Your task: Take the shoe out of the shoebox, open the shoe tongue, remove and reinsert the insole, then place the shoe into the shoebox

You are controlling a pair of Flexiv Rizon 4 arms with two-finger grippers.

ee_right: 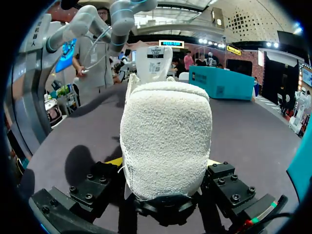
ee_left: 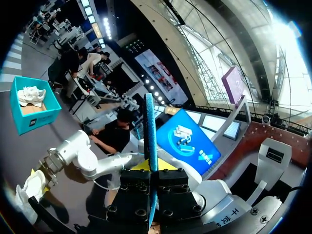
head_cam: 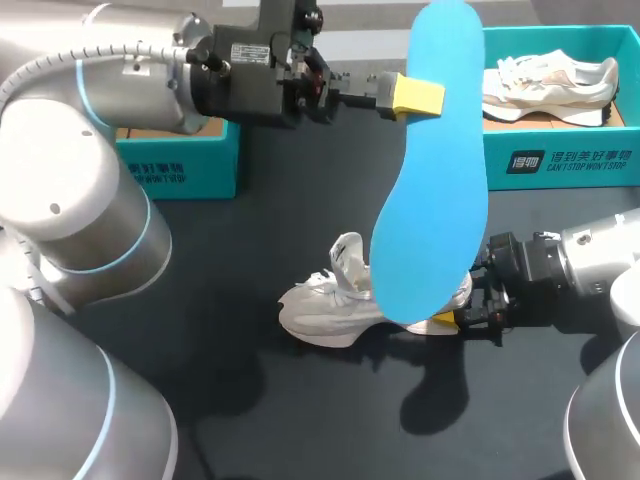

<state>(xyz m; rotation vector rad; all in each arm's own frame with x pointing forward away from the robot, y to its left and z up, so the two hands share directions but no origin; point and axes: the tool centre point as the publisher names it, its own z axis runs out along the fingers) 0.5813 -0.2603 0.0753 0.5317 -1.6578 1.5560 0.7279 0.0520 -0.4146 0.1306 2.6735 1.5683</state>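
Grips blue insole (head_cam: 435,200) in left hand (head_cam: 412,97), high above worktop (head_cam: 250,400); clamps heel of white shoe (head_cam: 325,305), upright on worktop, in right hand (head_cam: 455,318). Far right: teal shoebox (head_cam: 560,160) containing second white shoe (head_cam: 550,85).

The table (head_cam: 250,220) has a dark, near-black matte surface with no pattern or markings, and it fills almost the whole head view. Its far edge runs straight across the upper part of that view. Lighting is diffuse: soft-edged shadows (head_cam: 440,400) lie on the surface toward the near side, overlapping in places, with no hard outlines. In the right wrist view the same surface reads as dark grey-purple and shows a faint, paler sheen toward its far edge.
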